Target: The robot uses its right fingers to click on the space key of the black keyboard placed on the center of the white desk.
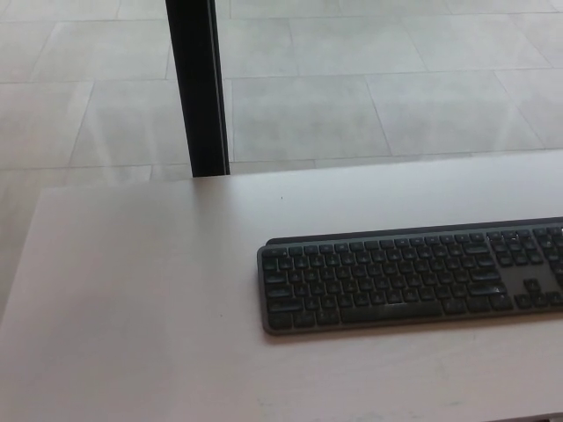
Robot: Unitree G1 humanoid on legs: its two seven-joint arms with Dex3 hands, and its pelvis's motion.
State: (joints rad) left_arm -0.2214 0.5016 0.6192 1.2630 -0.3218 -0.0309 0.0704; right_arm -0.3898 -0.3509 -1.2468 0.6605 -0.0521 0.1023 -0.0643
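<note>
A black keyboard lies flat on a white desk, its right end cut off by the picture's right edge. The space key sits in the row nearest the camera, untouched. Neither robot hand shows in the head view, so their state cannot be told and no place can be given relative to them. Beyond the desk's far edge, a black post rises from a pale tiled floor.
</note>
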